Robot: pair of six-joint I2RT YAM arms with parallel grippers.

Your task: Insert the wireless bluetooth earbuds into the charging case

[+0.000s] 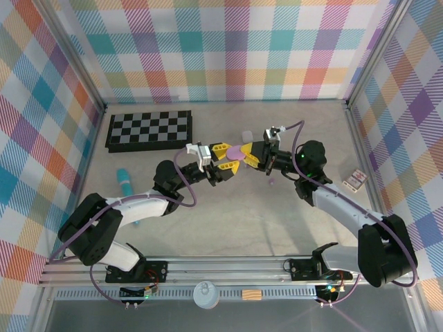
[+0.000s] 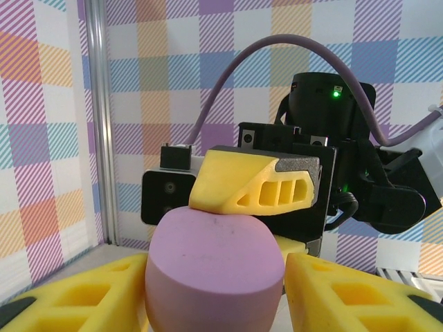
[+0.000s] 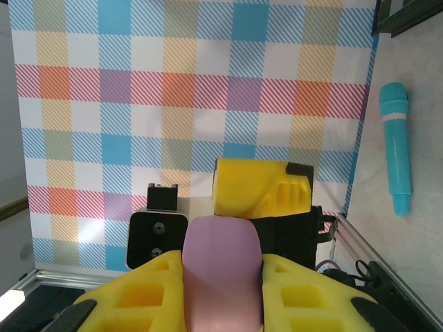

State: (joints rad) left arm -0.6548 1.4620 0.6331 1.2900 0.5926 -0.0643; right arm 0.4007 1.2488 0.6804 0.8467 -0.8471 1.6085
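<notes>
Obs. You hold the purple charging case [image 1: 239, 150] at centre frame, apparently raised clear of the table [image 1: 228, 228], with both arms meeting at it from opposite ends.

- The right gripper [image 1: 249, 153] is clenched on the case. In the right wrist view its 2 yellow fingers [image 3: 138, 297] press the case's flanks.
- The left gripper [image 1: 227, 158] also has its fingers [image 2: 346, 297] on both sides of the case in the left wrist view, but still part open, so I read it as not yet grasping.

Why held so (judgement): a 2-handed approach in the air suits either a handover or bracing the body while the lid is worked open. I cannot tell which.

Contents: the case reads as 1 smooth closed pebble with no raised lid or socket visible. Whether a bud sits inside cannot be told.

Task items:
- 1 tiny purple earbud [image 1: 272, 182] lies loose on the table, lower right of the grippers and apart from the case.
- A small pale item [image 1: 244, 134] lies just above them, too small to identify.

The teal cylinder [image 1: 127, 183] at left and the chessboard [image 1: 149, 128] at upper left play no part.
</notes>
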